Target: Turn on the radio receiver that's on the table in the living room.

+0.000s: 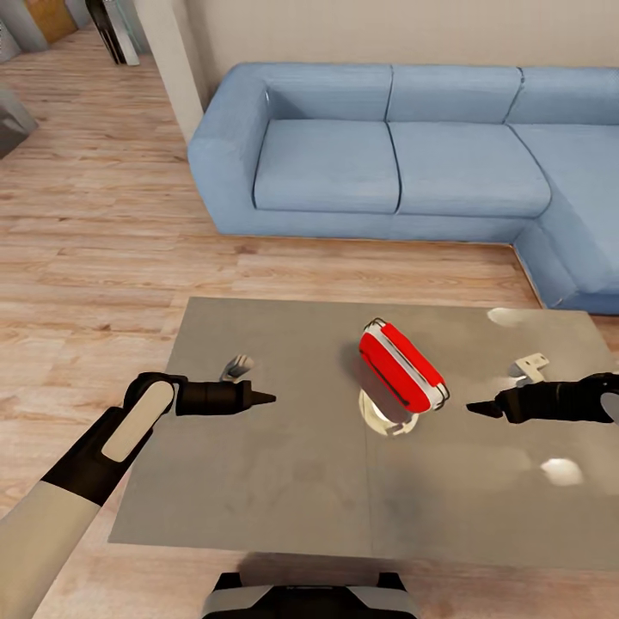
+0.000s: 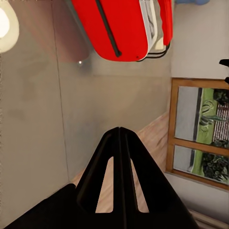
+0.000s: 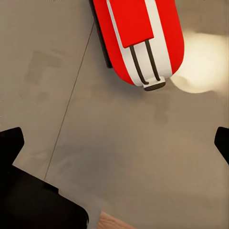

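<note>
Bright red, the rounded-box radio receiver (image 1: 401, 365) with its white band and thin metal handle stands tilted at centre frame on the glossy grey-taupe rectangular table (image 1: 258, 481). At lower left, the black left gripper (image 1: 268, 397) is pinched together; at right, the right gripper's (image 1: 474, 407) fingers (image 3: 10, 143) are spread.

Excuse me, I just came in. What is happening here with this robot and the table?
A two-armed robot stands at a low, glossy grey table before a blue sofa. A small red radio with a white band sits near the table's middle. The left gripper, fingers shut, and the right gripper, fingers spread open, point at the radio from either side. Neither touches it.
</note>
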`<state>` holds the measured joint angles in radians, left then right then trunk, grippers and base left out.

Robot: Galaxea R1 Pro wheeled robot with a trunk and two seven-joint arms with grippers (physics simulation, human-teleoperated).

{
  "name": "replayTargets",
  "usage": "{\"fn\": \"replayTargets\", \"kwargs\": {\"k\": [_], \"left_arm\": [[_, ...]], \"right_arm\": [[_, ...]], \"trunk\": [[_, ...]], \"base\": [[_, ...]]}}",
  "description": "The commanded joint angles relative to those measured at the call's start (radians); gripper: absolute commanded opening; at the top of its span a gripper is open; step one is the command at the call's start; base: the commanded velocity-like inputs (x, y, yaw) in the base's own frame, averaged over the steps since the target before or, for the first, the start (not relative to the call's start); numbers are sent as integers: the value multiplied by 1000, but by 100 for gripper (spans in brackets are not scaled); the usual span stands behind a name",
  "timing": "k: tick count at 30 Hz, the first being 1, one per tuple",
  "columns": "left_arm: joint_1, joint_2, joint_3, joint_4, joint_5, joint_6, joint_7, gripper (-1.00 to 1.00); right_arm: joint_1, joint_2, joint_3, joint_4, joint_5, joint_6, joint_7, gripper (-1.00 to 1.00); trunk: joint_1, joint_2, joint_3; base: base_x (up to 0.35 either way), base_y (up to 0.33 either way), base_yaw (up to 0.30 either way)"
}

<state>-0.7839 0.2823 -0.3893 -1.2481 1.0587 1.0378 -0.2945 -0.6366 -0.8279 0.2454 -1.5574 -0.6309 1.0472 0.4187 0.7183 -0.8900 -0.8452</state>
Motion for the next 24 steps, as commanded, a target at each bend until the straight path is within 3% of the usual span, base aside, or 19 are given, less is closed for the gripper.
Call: {"fn": "replayTargets", "kwargs": {"k": [1, 24], "left_arm": [[0, 0, 0, 0, 0, 0, 0, -100], [0, 13, -3, -5, 1, -4, 3, -100]], "right_arm": [[0, 0, 0, 0, 0, 0, 0, 100], [0, 0, -1, 2, -10, 0, 4, 100]], "trunk": [[0, 0, 2], [0, 0, 38]], "base": [[0, 0, 0], [0, 0, 0]]}}
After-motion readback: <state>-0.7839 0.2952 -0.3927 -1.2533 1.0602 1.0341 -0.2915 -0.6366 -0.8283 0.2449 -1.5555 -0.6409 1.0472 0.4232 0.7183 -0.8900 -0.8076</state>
